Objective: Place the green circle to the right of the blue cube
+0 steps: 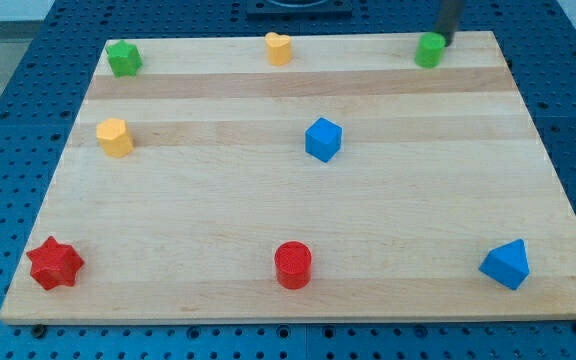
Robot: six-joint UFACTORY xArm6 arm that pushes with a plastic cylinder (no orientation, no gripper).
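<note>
The green circle (429, 50) stands near the board's top edge, towards the view's right. The blue cube (322, 139) sits near the middle of the board, below and to the left of the green circle. My tip (444, 43) comes down from the view's top. It is right beside the green circle, at its upper right side, touching it or nearly so.
The wooden board (218, 210) lies on a blue perforated table. On it are a green star (123, 58) at top left, a yellow heart (279, 48) at top middle, a yellow hexagon (114, 137) at left, a red star (55, 264) at bottom left, a red cylinder (292, 265) at bottom middle and a blue triangular block (506, 265) at bottom right.
</note>
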